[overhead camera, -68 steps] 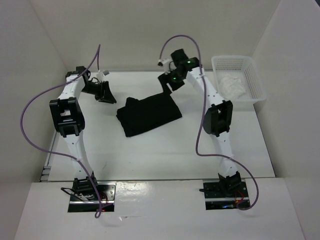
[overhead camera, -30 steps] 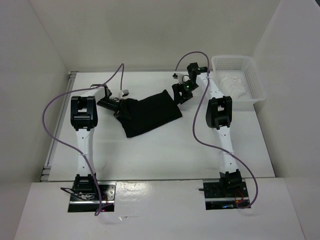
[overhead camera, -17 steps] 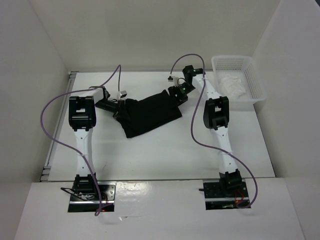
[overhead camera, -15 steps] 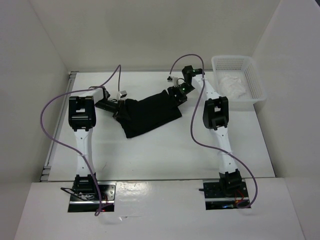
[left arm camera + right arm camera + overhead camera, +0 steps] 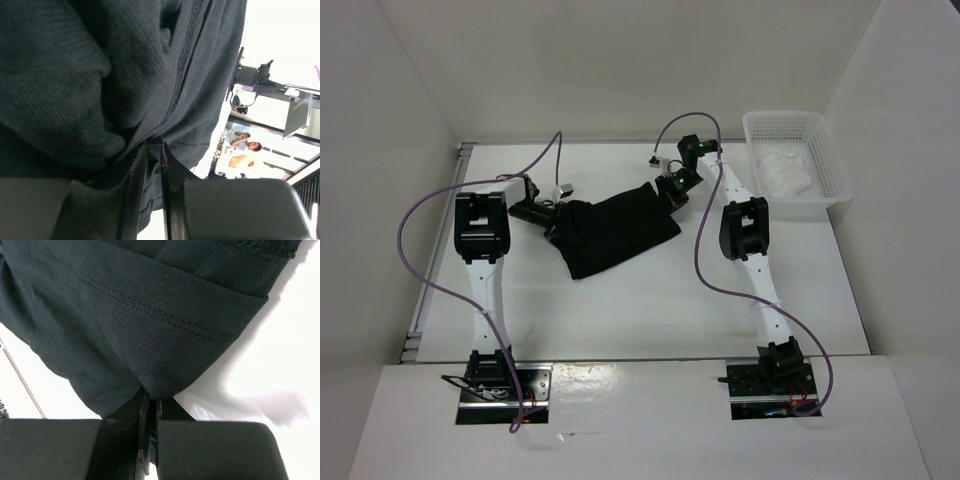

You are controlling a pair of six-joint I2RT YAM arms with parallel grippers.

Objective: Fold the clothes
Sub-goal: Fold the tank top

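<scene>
My left jaws are nearly pressed together, and they pinch a bunched bit of the black T-shirt point(image 5: 75, 75) at its left end. My right jaws are shut tight on a folded edge with a line of stitching, at the shirt's far right corner. So both hold the shirt, one at each end.

The T-shirt point(image 5: 620, 228) lies on the far middle of the counter point(image 5: 650, 310), between my two arms. It is a lumpy, slanted shape with some cloth already doubled over. It is not flat or tidy. I think the folding has started but is far from done. The shirt needs to be lifted, laid over itself and made smooth.

The counter is white, smooth and a little shiny. Plain white walls point(image 5: 620, 70) stand on three sides. A white basket point(image 5: 830, 190) sits in the far right corner, well apart from the shirt, with white fabric point(image 5: 785, 170) inside it.
</scene>
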